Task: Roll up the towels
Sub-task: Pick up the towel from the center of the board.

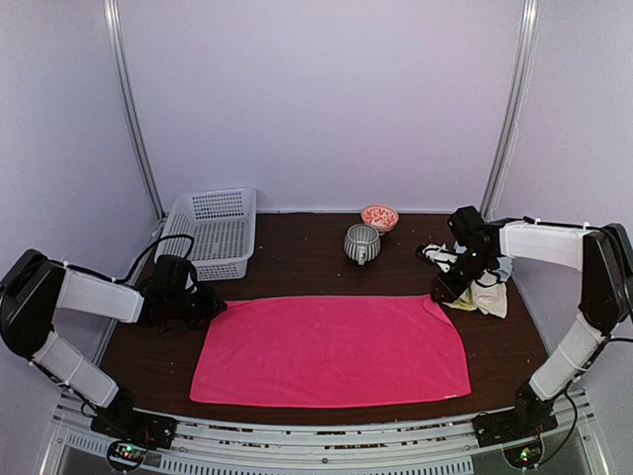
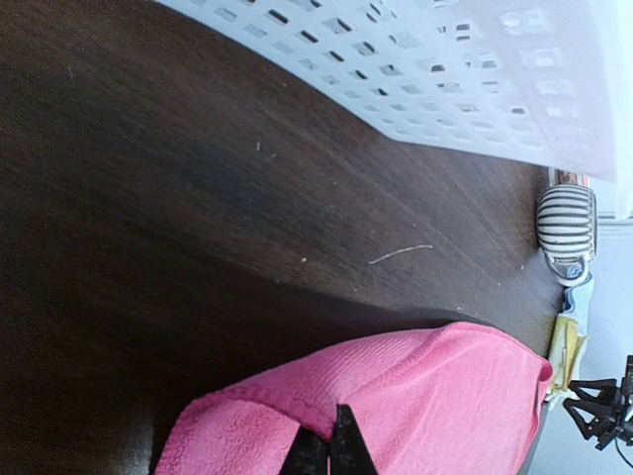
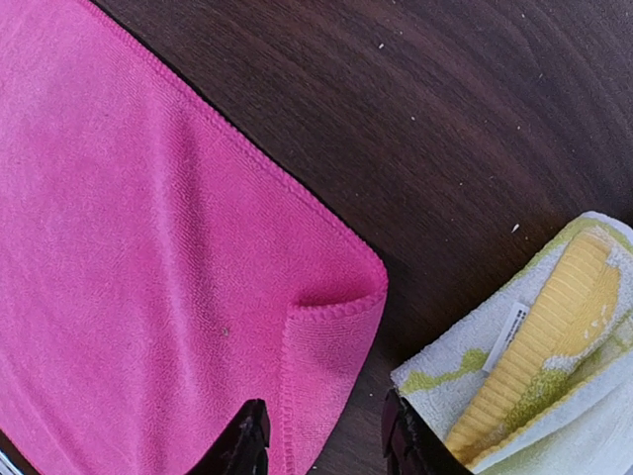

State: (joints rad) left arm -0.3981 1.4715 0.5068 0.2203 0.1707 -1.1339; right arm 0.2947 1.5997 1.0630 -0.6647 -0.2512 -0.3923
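1. The left arm reaches in low from the left side, its left gripper [image 1: 217, 305] at the far-left corner of the pink towel [image 1: 331, 351].
2. In the left wrist view its tips meet in 1 point over the towel's raised hem; whether cloth is pinched between them, I cannot tell.
3. The right arm bends inward, with the right gripper [image 1: 441, 293] at the towel's far-right corner.
4. Its 2 fingers [image 3: 252, 440] stand apart, straddling that upturned corner.
5. The towel lies spread flat across the middle of the table [image 1: 307, 257].
6. A heap of yellow and white towels [image 3: 534, 366] sits just beside the right gripper.
7. Behind are a white basket [image 1: 213, 233], a striped mug [image 1: 361, 242] and a small red bowl [image 1: 379, 217].
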